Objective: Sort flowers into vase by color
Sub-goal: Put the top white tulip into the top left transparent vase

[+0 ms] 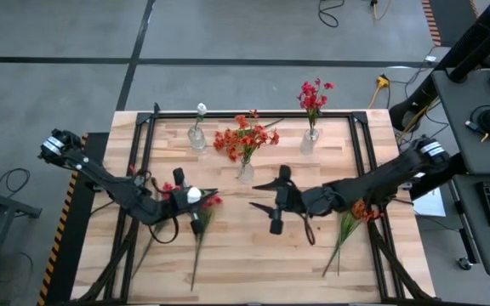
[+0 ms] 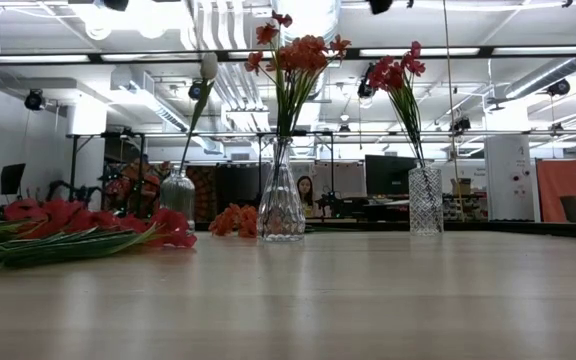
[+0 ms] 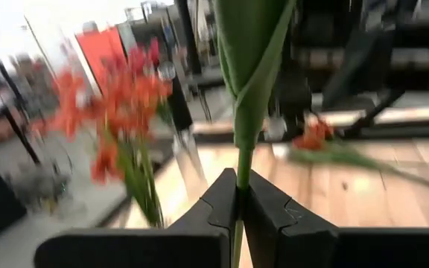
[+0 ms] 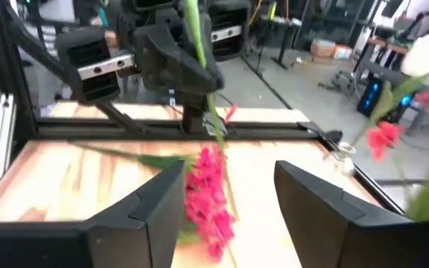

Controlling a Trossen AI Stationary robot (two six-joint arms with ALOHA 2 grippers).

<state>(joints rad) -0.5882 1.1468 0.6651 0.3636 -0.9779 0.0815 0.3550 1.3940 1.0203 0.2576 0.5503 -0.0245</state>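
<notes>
A wooden table (image 1: 253, 246) with a black frame carries everything. Both dark arms reach in over it from the sides. The left gripper (image 1: 196, 202) sits over the table's left half with its fingers (image 3: 274, 219) pinched shut on a green stem (image 3: 238, 179), and a white bloom (image 1: 193, 195) shows right at it from above. The right gripper (image 1: 272, 206) hovers near the table's middle, its two fingers (image 4: 151, 205) spread apart with nothing between them.

Three glass vases stand in a row toward the far edge: the left vase (image 1: 196, 136) holds one white flower (image 1: 201, 108), the middle vase (image 1: 245, 171) holds a bunch of orange flowers (image 1: 245, 136), and the right vase (image 1: 310, 140) holds red flowers (image 1: 313, 93).

Loose flowers lie in two heaps: a red heap (image 1: 207, 204) under the left arm and an orange heap (image 1: 360, 212) under the right arm.

The low view shows the three vases upright and the red heap (image 2: 78, 225) lying flat, but neither gripper. Only the right wrist view shows a pink-red spray (image 4: 208, 197) lying just beyond its open fingers, with the left arm farther off.
</notes>
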